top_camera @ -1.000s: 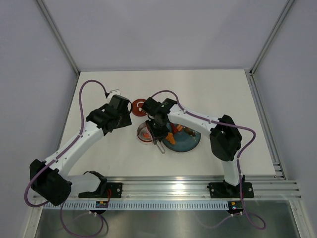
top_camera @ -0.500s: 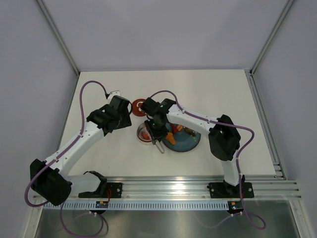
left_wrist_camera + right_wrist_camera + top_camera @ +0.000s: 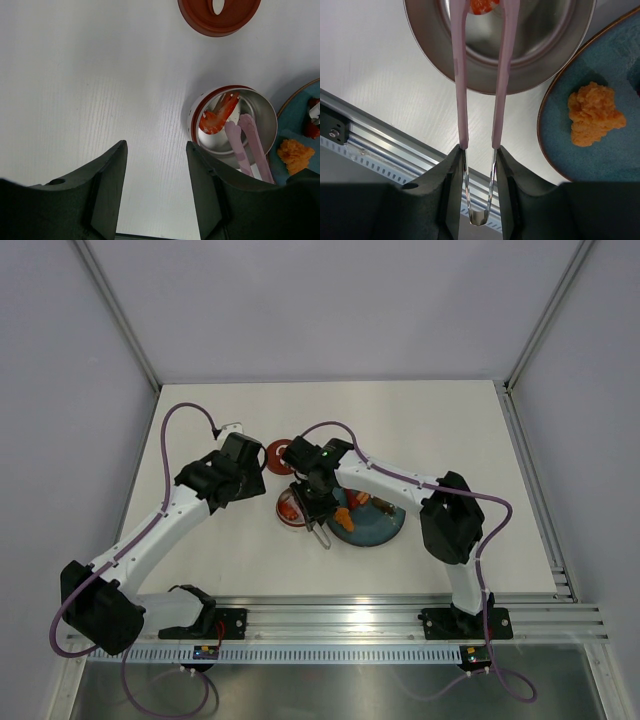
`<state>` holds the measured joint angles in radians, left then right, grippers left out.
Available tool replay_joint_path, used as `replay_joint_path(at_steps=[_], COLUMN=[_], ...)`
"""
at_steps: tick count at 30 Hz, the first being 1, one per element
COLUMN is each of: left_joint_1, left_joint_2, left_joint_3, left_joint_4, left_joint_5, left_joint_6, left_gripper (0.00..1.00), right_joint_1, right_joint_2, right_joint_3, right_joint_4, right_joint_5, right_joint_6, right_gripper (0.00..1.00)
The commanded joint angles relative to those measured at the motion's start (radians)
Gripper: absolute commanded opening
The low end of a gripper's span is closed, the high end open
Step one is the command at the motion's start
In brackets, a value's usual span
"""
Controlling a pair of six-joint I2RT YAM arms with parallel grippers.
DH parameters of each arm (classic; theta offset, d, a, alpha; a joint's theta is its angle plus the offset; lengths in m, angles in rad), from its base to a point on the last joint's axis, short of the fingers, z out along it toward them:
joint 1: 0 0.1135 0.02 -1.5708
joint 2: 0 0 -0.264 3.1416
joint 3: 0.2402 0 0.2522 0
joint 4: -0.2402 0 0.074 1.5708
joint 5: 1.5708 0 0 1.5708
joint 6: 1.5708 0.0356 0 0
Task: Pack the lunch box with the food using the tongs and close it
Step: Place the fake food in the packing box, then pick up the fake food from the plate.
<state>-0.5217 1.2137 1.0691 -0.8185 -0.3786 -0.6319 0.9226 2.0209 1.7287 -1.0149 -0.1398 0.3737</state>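
The lunch box (image 3: pixel 290 508) stands open on the white table (image 3: pixel 420 430), its steel bowl touching or just beside the left rim of the teal plate (image 3: pixel 387 532). Its dark red lid (image 3: pixel 278 456) lies flat just beyond it, white loop up. In the bowl lies one red-orange piece (image 3: pixel 218 114), right by the tips of the tongs (image 3: pixel 480 90), which reach in over the near rim. Whether the tips pinch it cannot be told.

The right gripper (image 3: pixel 480 156) is clamped narrow on the tongs close to their bend, and the two pink arms stand a little apart. On the plate, a crumbly orange piece (image 3: pixel 595 114) sits beside the bowl, with more bits farther right.

The left gripper (image 3: pixel 156 170) hangs over bare table left of the lunch box, jaws apart and holding nothing.

Since a second ago the right wrist has crept slightly leftward, so the tongs lie more over the bowl and less over the plate. The left arm, lid and lunch box have stayed put.
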Motion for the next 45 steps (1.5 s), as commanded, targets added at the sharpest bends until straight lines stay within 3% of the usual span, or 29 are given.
replay_joint_path(at_steps=[1, 10, 25, 34, 45], left_joint_1=[0.003, 0.006, 0.015, 0.015, 0.014], left_joint_2=[-0.026, -0.036, -0.054, -0.043, -0.019], left_joint_3=[-0.009, 0.002, -0.008, -0.008, -0.003], left_joint_4=[0.025, 0.012, 0.041, 0.047, 0.059], left_joint_5=[-0.009, -0.037, -0.023, 0.000, 0.023], left_joint_6=[0.008, 0.012, 0.031, 0.028, 0.029], left_gripper=[0.54, 0.55, 0.56, 0.56, 0.56], right_joint_1=[0.012, -0.004, -0.248, -0.278, -0.386], right_joint_2=[-0.040, -0.152, -0.520, -0.565, -0.527], right_joint_3=[0.064, 0.048, -0.440, -0.583, -0.600], right_joint_4=[-0.010, -0.039, -0.037, -0.042, -0.001], right_joint_5=[0.028, 0.123, 0.149, 0.121, 0.129], right_joint_6=[-0.018, -0.012, 0.039, 0.030, -0.024], right_gripper=[0.36, 0.35, 0.36, 0.37, 0.36])
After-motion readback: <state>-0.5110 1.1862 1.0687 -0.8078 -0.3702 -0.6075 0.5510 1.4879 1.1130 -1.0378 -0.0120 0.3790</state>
